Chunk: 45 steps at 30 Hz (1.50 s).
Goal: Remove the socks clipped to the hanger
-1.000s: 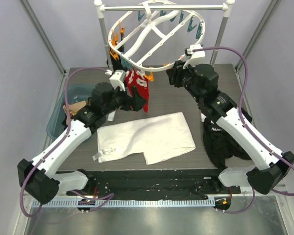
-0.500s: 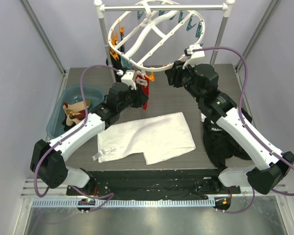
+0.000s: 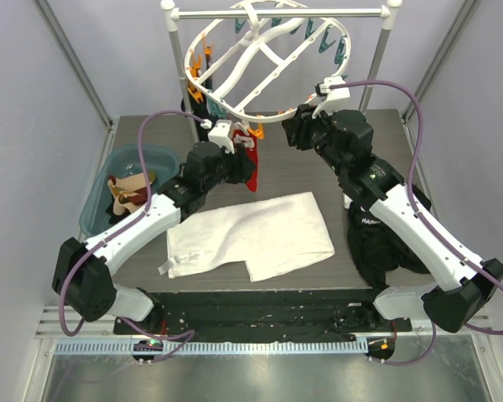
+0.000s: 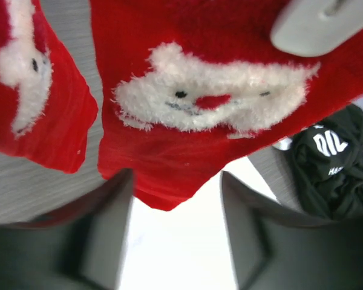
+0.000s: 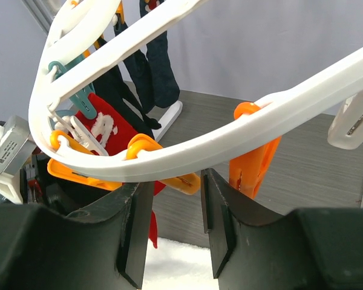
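Note:
The white oval hanger (image 3: 235, 110) hangs tilted from the rail. Two red socks with white fuzzy faces (image 3: 251, 164) hang from its near rim; they fill the left wrist view (image 4: 212, 103), the second at the left (image 4: 30, 90). My left gripper (image 4: 178, 241) is open just in front of them, with the lower tip of one sock between its fingertips. Dark socks (image 5: 160, 66) hang further back. My right gripper (image 5: 172, 211) is open at the hanger's near right rim (image 5: 230, 139), with an orange clip (image 5: 187, 180) between its fingertips.
A teal tub (image 3: 96, 197) at the left holds tan socks (image 3: 127, 189). A large white cloth (image 3: 251, 230) lies mid-table. A black garment with white lettering (image 3: 386, 243) lies at the right. The grey rail (image 3: 318, 13) stands on upright poles at the back.
My left arm has reached forward and right, bringing its gripper up close to the red socks. The right arm and the hanger have not moved.

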{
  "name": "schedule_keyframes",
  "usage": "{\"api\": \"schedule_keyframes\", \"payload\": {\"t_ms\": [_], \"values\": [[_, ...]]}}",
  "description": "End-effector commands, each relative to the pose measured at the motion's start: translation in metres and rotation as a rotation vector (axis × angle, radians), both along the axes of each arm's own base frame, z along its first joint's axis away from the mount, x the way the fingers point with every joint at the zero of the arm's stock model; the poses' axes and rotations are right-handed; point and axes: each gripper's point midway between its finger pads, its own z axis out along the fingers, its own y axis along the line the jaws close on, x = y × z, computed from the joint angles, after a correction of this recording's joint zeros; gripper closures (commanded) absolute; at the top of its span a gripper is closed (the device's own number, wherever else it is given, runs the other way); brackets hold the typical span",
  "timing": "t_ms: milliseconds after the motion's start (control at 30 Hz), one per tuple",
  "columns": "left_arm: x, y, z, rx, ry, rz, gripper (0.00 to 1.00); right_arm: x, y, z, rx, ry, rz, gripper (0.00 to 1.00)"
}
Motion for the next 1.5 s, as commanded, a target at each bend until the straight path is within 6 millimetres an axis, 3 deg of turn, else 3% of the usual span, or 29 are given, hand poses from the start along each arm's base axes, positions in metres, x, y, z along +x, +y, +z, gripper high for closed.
{"api": "schedule_keyframes", "payload": {"t_ms": [0, 33, 133, 300, 500, 633, 700, 733, 767, 867, 967, 1100, 1233, 1467], "values": [[0.0, 0.0, 0.022, -0.035, -0.103, 0.038, 0.26, -0.008, -0.005, 0.028, 0.06, -0.068, 0.004, 0.56], [-0.001, 0.0, 0.024, -0.039, -0.118, 0.039, 0.18, -0.007, -0.006, 0.029, 0.058, -0.071, 0.001, 0.56], [0.0, -0.005, 0.025, -0.04, -0.15, 0.048, 0.13, -0.008, -0.006, 0.03, 0.058, -0.074, 0.001, 0.56], [0.022, -0.003, 0.018, 0.003, -0.157, 0.135, 0.13, -0.01, -0.005, 0.034, 0.064, -0.079, 0.011, 0.56], [0.038, 0.007, 0.018, 0.049, -0.182, 0.227, 0.24, -0.011, -0.006, 0.036, 0.066, -0.083, 0.01, 0.56], [0.045, 0.019, 0.017, 0.057, -0.205, 0.304, 0.22, -0.01, -0.003, 0.034, 0.065, -0.079, 0.017, 0.56], [0.045, 0.019, 0.021, 0.049, -0.218, 0.303, 0.29, -0.009, -0.003, 0.032, 0.06, -0.076, 0.016, 0.56], [0.044, 0.018, 0.019, 0.053, -0.217, 0.296, 0.38, -0.008, -0.003, 0.031, 0.058, -0.076, 0.014, 0.56], [0.043, 0.018, 0.019, 0.051, -0.216, 0.292, 0.61, -0.008, -0.004, 0.031, 0.055, -0.075, 0.011, 0.56], [0.034, 0.017, 0.023, 0.025, -0.216, 0.259, 0.87, -0.007, -0.006, 0.029, 0.051, -0.072, 0.001, 0.56], [0.018, 0.013, 0.025, -0.009, -0.196, 0.194, 1.0, -0.006, -0.007, 0.029, 0.05, -0.073, -0.005, 0.56], [-0.008, 0.008, 0.025, -0.026, -0.174, 0.122, 1.0, -0.004, -0.006, 0.029, 0.04, -0.064, -0.013, 0.56], [-0.033, 0.007, 0.04, -0.06, -0.178, 0.049, 1.0, -0.009, -0.009, 0.031, 0.042, -0.061, -0.012, 0.56], [-0.058, 0.009, 0.05, -0.094, -0.174, -0.007, 1.0, -0.034, -0.017, 0.038, 0.085, -0.005, 0.014, 0.49]]}}
